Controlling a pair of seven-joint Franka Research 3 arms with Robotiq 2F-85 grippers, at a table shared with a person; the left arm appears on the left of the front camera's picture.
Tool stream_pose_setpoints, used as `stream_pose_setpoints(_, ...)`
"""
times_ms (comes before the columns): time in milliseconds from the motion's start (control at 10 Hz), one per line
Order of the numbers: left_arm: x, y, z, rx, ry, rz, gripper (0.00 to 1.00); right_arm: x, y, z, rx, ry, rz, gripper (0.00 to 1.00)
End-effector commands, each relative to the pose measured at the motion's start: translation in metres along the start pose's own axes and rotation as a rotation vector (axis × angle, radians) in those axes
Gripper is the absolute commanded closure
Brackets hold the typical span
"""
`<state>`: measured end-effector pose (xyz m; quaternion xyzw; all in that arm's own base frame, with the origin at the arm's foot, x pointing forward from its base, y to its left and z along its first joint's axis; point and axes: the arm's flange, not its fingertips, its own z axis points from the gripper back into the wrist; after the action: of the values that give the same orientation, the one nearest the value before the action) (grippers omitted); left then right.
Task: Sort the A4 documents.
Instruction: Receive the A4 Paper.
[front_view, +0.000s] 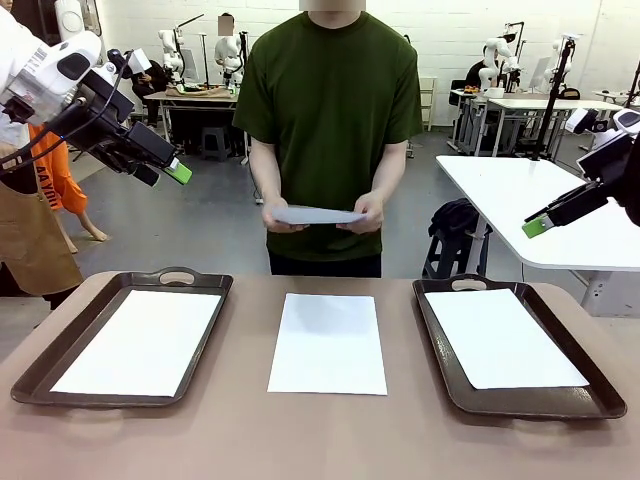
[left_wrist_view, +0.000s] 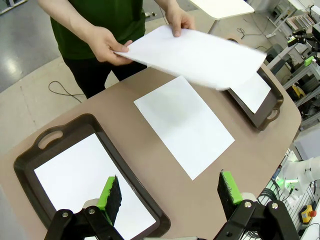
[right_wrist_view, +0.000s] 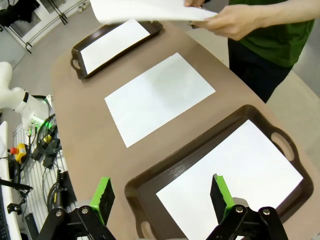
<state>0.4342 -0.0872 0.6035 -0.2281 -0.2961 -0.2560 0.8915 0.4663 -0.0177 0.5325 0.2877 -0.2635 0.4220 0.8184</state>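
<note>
Left pincer (front_view: 178, 172): jaws wide open, nothing between them, up in the air over the left end of the desk (front_view: 240, 430) (its wrist view looks down on the left tray past the green pads). Right pincer (front_view: 535, 227): same, jaws fully apart, empty, hanging high over the right end, clear of everything below.

Desk: brown, rounded corners. Person in a green T-shirt stands at the far edge.

Left tray (front_view: 100, 398) and right tray (front_view: 530, 403): dark brown, handled, flat on the desk at either end, long sides running front to back.

Left A4 document (front_view: 140, 340): lies flat inside the left tray, covers most of its floor. Right A4 document (front_view: 500, 335): likewise inside the right tray. Middle A4 document (front_view: 328, 342): lies bare on the desk between the trays, touching neither. Held A4 document (front_view: 315, 215): roughly level in the air at the person's waist, above the desk's far edge (its free end is blurred in the left wrist view).

Person's right hand (front_view: 282, 222) grips one side of the held A4 document, person's left hand (front_view: 368, 212) the other. Both hands are well apart from the pincers.
</note>
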Motion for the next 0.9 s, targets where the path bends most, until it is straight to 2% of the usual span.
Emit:
stream_pose_setpoints(0,-0.0004,0.0012,0.0003,-0.005,-0.006,-0.012,0.0,0.0009,0.0007,-0.0004,0.002,0.001,0.003,0.0)
stream_pose_setpoints(800,-0.0004,0.0012,0.0003,-0.005,-0.006,-0.012,0.0,0.0009,0.0007,-0.0004,0.002,0.001,0.003,0.0)
